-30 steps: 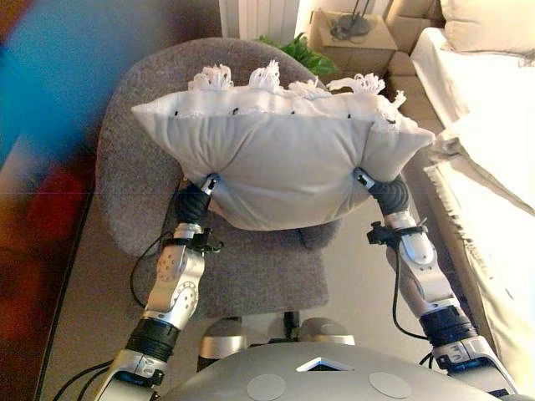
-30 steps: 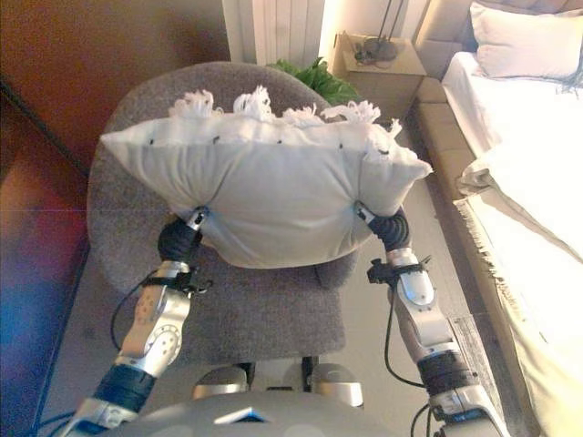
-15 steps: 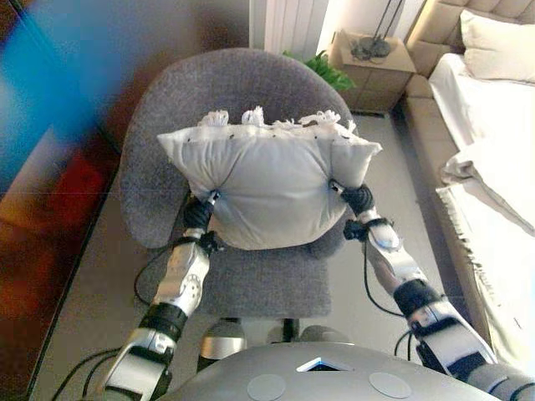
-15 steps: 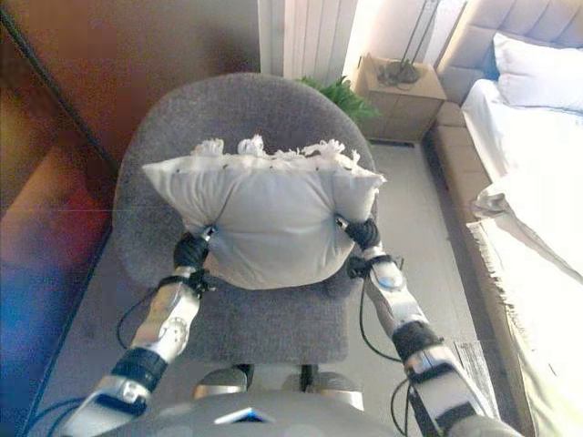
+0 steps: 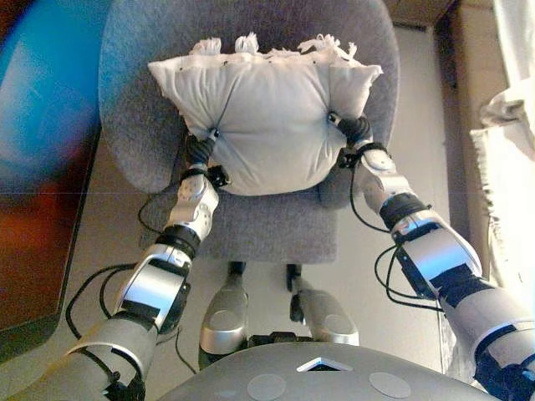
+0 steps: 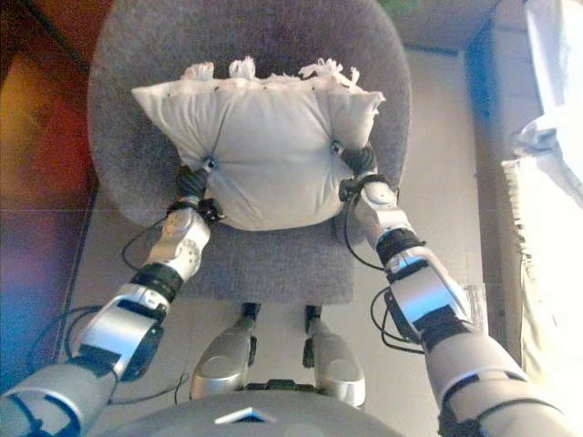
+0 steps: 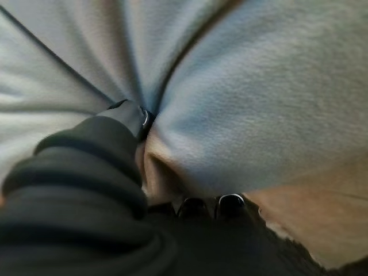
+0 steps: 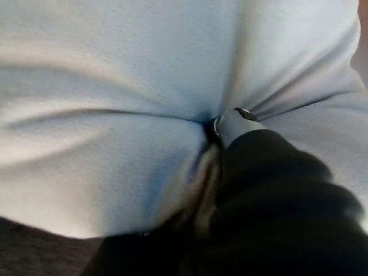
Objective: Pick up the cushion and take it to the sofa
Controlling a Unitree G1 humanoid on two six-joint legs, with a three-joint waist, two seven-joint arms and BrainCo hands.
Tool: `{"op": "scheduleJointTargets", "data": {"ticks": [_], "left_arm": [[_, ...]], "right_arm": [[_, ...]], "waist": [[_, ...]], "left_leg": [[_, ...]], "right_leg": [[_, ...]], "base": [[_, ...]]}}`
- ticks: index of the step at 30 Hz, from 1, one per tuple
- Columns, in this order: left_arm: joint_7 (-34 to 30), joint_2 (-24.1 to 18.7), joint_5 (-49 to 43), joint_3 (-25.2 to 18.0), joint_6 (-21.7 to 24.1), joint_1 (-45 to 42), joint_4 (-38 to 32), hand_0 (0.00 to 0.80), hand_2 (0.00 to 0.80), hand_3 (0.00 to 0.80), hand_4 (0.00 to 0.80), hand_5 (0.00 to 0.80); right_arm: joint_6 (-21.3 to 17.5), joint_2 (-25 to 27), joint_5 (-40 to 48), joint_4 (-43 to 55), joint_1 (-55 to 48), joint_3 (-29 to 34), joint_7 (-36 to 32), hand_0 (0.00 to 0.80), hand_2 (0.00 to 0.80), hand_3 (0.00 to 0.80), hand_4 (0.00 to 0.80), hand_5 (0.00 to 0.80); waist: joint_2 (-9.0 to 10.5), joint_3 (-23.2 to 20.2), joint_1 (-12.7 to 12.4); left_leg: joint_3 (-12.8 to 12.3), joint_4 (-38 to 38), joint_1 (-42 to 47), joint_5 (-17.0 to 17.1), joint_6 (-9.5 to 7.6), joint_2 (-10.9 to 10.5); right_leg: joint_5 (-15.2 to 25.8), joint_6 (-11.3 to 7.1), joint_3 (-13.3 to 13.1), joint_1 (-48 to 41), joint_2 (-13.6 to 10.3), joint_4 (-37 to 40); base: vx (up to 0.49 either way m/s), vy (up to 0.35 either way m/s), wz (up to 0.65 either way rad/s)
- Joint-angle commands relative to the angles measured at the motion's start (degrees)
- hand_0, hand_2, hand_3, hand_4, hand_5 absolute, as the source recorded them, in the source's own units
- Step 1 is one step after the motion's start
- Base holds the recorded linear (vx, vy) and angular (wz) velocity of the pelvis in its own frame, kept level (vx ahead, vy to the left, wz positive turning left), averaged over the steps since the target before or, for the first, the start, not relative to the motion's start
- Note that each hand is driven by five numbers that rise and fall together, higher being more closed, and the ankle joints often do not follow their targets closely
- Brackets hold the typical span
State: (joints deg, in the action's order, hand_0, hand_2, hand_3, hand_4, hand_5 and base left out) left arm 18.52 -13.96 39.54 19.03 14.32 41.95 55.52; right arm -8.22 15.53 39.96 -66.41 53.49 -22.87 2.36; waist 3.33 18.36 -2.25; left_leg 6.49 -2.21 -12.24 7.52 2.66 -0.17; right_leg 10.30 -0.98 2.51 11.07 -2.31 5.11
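Observation:
A pale grey cushion with a tufted fringe along its far edge is held up in front of a grey armchair, between both hands. My left hand grips its lower left part. In the left wrist view its thumb digs into the cloth and dark fingertips show underneath, pinching a fold. My right hand grips the lower right part. Its thumb is sunk into the puckered cloth, and its fingers are hidden under the cushion.
The armchair's rounded back rises behind the cushion. A white fringed bedcover runs along the right edge, with a strip of floor between it and the chair. A dark reddish panel stands on the left.
The whole view has tipped downward and the far furniture has left the picture. The cushion now sits farther from the head with both arms stretched out more. Both hands keep their hold.

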Motion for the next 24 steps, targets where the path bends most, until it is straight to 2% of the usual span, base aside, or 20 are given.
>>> {"op": "scheduleJointTargets", "data": {"ticks": [1,2,3,4,5,6,8,13,17,22,24], "left_arm": [[1.40,3.52,1.94,3.84,-0.03,17.59,3.29,0.800,0.800,0.800,0.800,0.800],[1.30,3.20,2.72,3.81,-1.45,19.52,6.04,0.696,0.696,0.696,0.696,0.696],[0.85,2.98,3.28,3.87,-3.15,20.75,7.59,0.229,0.229,0.229,0.229,0.229],[0.49,2.85,3.65,3.81,-4.19,21.34,8.38,0.000,0.000,0.000,0.000,0.000],[-0.46,2.67,5.84,3.89,-6.52,22.33,10.04,0.000,0.000,0.000,0.000,0.000],[-0.35,2.32,6.67,4.01,-6.23,22.89,10.77,0.000,0.000,0.000,0.000,0.000],[0.79,1.49,7.26,4.16,-6.02,23.24,10.66,0.000,0.000,0.000,0.000,0.000],[-1.22,-1.62,12.33,3.81,-8.24,23.69,10.33,0.000,0.000,0.000,0.000,0.000],[-2.23,-6.44,12.55,3.48,-8.54,22.09,5.98,0.000,0.000,0.000,0.000,0.000],[-4.65,-12.77,13.58,3.14,-7.76,20.48,-0.89,0.000,0.000,0.000,0.000,0.000],[-3.80,-15.43,13.14,2.68,-6.80,18.41,-6.09,0.000,0.000,0.000,0.000,0.000]], "right_arm": [[-0.73,-1.23,0.14,-1.16,12.29,-0.42,-2.95,0.800,0.800,0.800,0.800,0.800],[-0.34,-0.87,-0.56,-2.13,13.58,-0.49,-2.74,0.800,0.800,0.800,0.800,0.800],[0.16,-0.42,-1.06,-2.70,14.55,-0.77,-2.32,0.800,0.800,0.800,0.800,0.800],[0.48,-0.13,-1.38,-2.94,15.08,-0.93,-1.94,0.800,0.800,0.800,0.800,0.800],[1.10,0.86,-1.57,-3.19,16.52,-1.75,-1.32,0.198,0.198,0.198,0.198,0.198],[1.28,1.47,-2.37,-3.25,17.18,-2.20,-0.78,0.000,0.000,0.000,0.000,0.000],[0.96,2.74,-2.01,-3.05,18.14,-2.79,0.10,0.000,0.000,0.000,0.000,0.000],[0.79,6.08,-1.35,-2.26,18.86,-2.18,3.83,0.000,0.000,0.000,0.000,0.000],[-1.23,10.70,2.16,1.87,17.70,-0.17,5.24,0.000,0.000,0.000,0.000,0.000],[-3.87,16.31,1.15,12.00,14.60,1.14,8.53,0.000,0.000,0.000,0.000,0.000],[-4.05,18.65,-1.29,19.56,11.35,1.48,11.03,0.000,0.000,0.000,0.000,0.000]], "waist": [[-1.34,2.68,1.21],[-1.46,3.35,1.60],[-1.59,3.71,1.83],[-1.68,3.86,1.93],[-1.96,4.44,2.24],[-2.16,4.68,2.47],[-2.55,4.91,2.73],[-3.32,5.20,3.11],[-3.63,5.15,3.36],[-3.50,4.59,3.90],[-3.41,4.29,4.02]], "left_leg": [[-3.45,2.56,0.20,-8.85,-0.27,-0.26],[-3.75,2.69,-0.58,-8.65,-0.17,-0.24],[-3.89,2.73,-1.27,-8.43,-0.10,-0.29],[-3.99,2.78,-1.73,-8.30,-0.04,-0.31],[-4.31,2.69,-2.45,-7.89,0.03,-0.37],[-4.53,2.65,-2.83,-7.61,0.11,-0.39],[-4.68,2.42,-3.06,-7.27,0.25,-0.53],[-5.54,2.72,-3.22,-7.12,0.51,-0.82],[-6.40,3.88,-3.44,-7.50,0.75,-0.80],[-7.21,4.52,-3.48,-8.29,0.78,-0.73],[-7.37,4.50,-3.18,-8.62,0.63,-0.77]], "right_leg": [[-8.39,-3.52,-1.08,-1.03,-0.53,-2.18],[-8.21,-3.63,-1.19,0.01,-0.72,-2.47],[-8.04,-3.69,-1.24,0.90,-0.81,-2.68],[-7.98,-3.72,-1.24,1.42,-0.87,-2.82],[-7.78,-3.83,-1.31,2.60,-0.97,-3.16],[-7.68,-3.91,-1.34,3.30,-1.07,-3.49],[-7.66,-3.94,-1.37,4.01,-1.26,-3.87],[-8.11,-3.99,-0.76,4.84,-1.83,-4.89],[-8.90,-3.80,-0.37,5.29,-1.92,-6.15],[-9.87,-3.75,-0.28,5.55,-1.79,-6.78],[-10.20,-3.69,-0.19,5.35,-1.69,-6.83]], "base": [[-0.061,0.046,0.01],[-0.063,0.045,0.01],[-0.057,0.039,0.05],[-0.059,0.050,0.05],[-0.047,0.062,0.05],[-0.039,0.077,0.04],[0.001,0.069,0.08],[0.000,0.052,0.04],[0.005,0.029,-0.01],[-0.002,0.006,-0.02],[0.000,-0.013,-0.06]]}}
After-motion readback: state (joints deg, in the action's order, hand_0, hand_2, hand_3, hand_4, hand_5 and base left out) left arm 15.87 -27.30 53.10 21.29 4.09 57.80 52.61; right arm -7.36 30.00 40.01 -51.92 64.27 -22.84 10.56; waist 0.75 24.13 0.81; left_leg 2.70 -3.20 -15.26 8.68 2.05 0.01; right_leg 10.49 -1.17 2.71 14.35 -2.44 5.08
